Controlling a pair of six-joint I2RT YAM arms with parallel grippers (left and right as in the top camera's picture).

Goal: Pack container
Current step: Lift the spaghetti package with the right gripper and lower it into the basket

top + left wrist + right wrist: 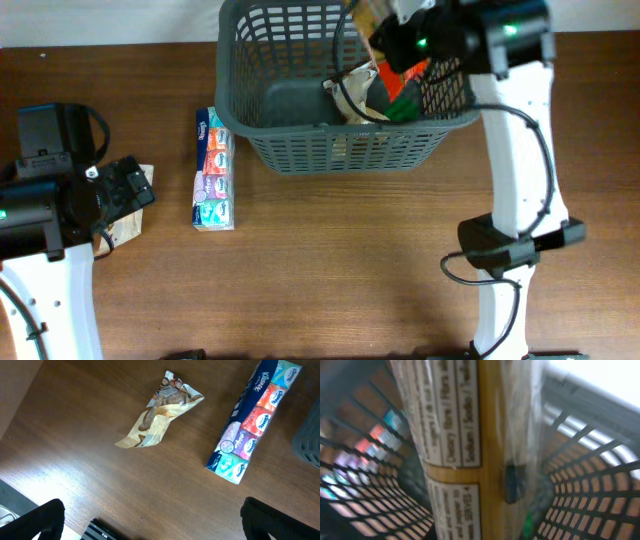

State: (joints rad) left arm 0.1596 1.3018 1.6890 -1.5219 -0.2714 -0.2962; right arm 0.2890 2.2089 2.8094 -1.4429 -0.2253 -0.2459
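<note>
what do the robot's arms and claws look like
The left arm and right arm are white tubular links with black joints and loose black cables. A green light glows by each wrist. The left claw and right claw are black.

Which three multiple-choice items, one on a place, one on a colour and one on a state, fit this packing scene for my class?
1. Relative to the container, the tissue pack lies: A inside it; B left of it, on the table; C behind it.
2. The container is: A dark grey; B white; C red.
3. The left gripper is: A shut on the tissue pack; B shut on nothing; C open.

Answers: B, the overhead view shows it on the wood beside the container; A, its lattice walls are dark grey; C, the wrist view shows it spread wide, holding nothing.
</note>
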